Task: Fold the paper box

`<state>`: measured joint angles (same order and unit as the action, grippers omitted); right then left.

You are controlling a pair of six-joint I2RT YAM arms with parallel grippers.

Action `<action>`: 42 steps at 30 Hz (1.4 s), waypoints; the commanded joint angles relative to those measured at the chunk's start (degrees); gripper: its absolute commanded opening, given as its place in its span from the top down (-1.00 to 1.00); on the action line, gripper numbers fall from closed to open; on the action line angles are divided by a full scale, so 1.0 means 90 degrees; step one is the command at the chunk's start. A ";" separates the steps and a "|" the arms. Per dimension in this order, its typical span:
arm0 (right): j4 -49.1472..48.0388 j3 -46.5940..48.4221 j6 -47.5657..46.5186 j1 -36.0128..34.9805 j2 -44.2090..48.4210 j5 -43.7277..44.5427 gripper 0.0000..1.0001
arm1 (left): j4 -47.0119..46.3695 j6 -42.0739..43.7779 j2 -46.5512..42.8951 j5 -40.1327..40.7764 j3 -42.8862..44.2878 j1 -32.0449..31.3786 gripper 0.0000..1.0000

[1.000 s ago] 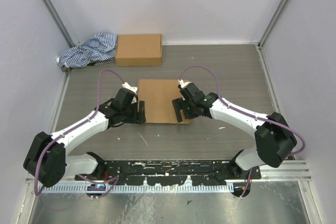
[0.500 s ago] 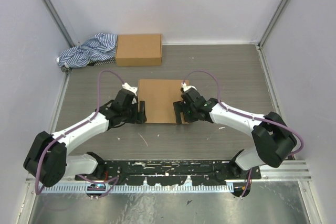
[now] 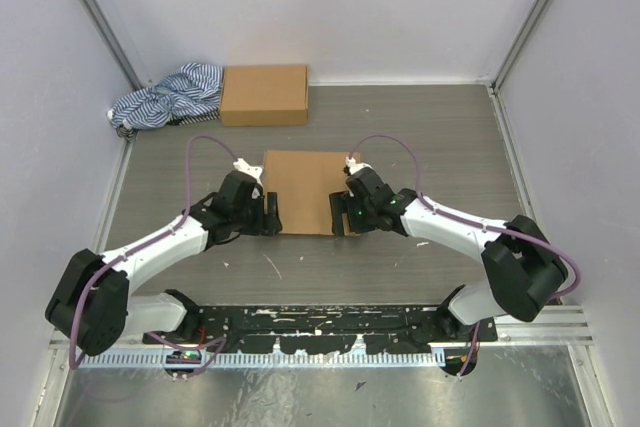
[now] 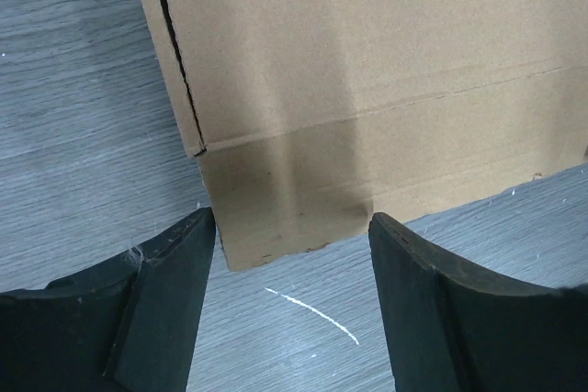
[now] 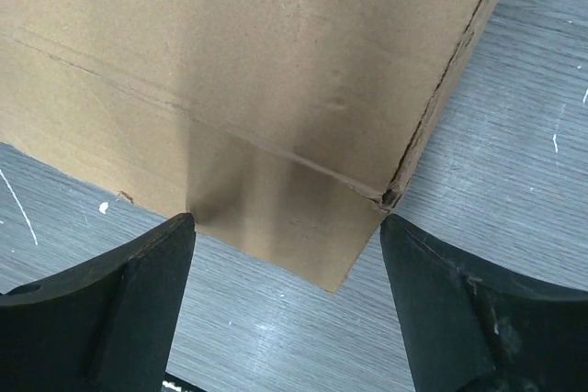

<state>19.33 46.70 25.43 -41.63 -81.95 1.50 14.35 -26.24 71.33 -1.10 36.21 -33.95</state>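
Observation:
The paper box, plain brown cardboard, lies closed on the grey table in the middle. My left gripper is open at its near left corner; in the left wrist view a short front flap lies between the open fingers, untouched. My right gripper is open at the near right corner; in the right wrist view the box's corner flap sits between the spread fingers. Neither gripper holds anything.
A second compact brown cardboard box stands at the back left. A blue-and-white striped cloth lies bunched beside it. Grey walls close in the table on three sides.
My right gripper has barely moved, closing slightly at the box's near right corner. My left gripper has stayed almost still at the near left corner.

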 commanded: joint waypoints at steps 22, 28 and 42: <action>0.0326 0.0251 0.0001 -0.0024 0.0596 -0.0509 -0.66 | 0.0539 -0.0026 -0.0269 -0.0376 0.0347 -0.0026 -0.46; 0.0547 0.0398 0.0119 -0.0031 0.0531 -0.0500 -0.63 | 0.0554 -0.0005 -0.0203 -0.0487 0.0467 -0.0022 -0.41; 0.0850 0.0603 0.0240 -0.0033 0.0374 -0.0457 -0.53 | 0.1333 -0.0044 -0.0233 -0.0318 0.0877 -0.0026 -0.33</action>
<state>27.29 48.62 26.52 -41.63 -78.81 -1.80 23.99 -26.63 70.22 -3.81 41.21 -33.95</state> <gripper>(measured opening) 0.772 0.672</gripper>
